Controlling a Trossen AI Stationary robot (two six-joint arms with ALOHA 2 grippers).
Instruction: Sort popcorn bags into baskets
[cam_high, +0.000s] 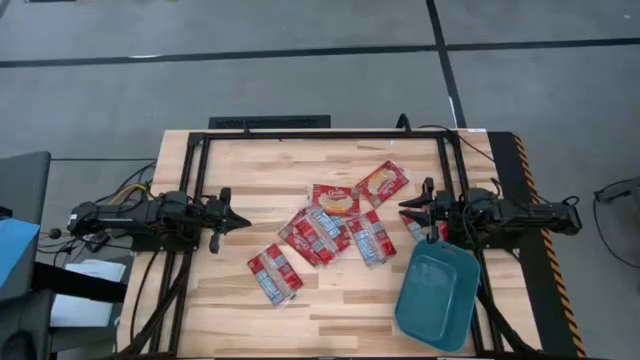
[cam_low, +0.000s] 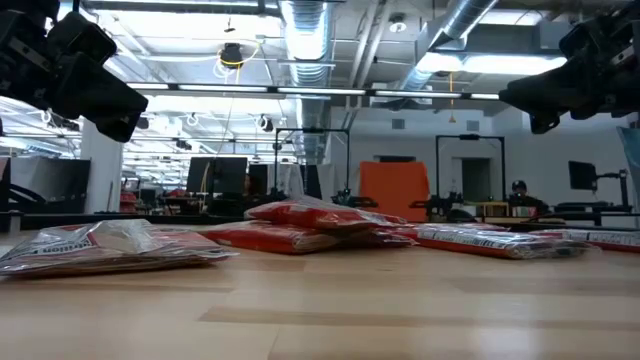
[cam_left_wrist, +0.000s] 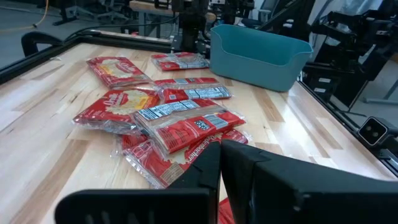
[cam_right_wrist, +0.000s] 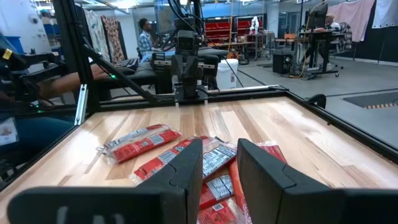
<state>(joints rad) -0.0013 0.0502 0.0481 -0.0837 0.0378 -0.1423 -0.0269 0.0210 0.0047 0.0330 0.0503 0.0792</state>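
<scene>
1. Popcorn bags (cam_high: 330, 232) scattered mid-surface (cam_high: 230, 310) in a loose, partly overlapping heap; one more (cam_high: 272, 274) off nearer the left arm, another (cam_high: 383, 182) by the right arm.
2. Teal basket (cam_high: 438, 296) near the right arm, apparently empty.
3. Look light, flat, crinkly and slick; probably floppy, likely to slide if pinched on the face.
4. Best bet: grab a sealed edge or free corner, topmost packet first.
5. Left claw (cam_high: 240, 220) shut, empty, parked beside the pile.
6. Right claw (cam_high: 408, 212) partly open, holding nothing, hovering just beside the nearest packet (cam_high: 371, 238).
</scene>
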